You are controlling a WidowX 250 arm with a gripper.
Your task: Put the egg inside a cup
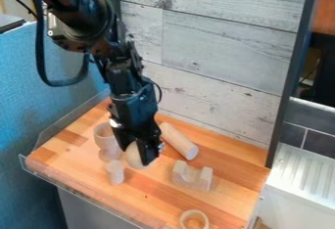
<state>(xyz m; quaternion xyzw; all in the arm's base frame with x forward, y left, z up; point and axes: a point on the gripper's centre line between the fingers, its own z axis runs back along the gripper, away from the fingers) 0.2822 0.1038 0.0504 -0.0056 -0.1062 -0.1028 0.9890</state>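
Egg in the grip, cup still to fill

The egg [135,156] sits clasped in the gripper [141,150], beside the pale cup [103,136] and outside it. Grasping looks done; left to do, I judge: bring it over the cup's mouth, lower, release.

Can't see all of the egg [134,157] or wooden cup [103,136] behind the claw [144,156]; can't follow the arm [85,15] past the top edge, nor the round-rimmed piece [184,219] past the bottom.

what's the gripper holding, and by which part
The egg, by its upper part: the gripper has it between its fingers, with the lower end sticking out below.
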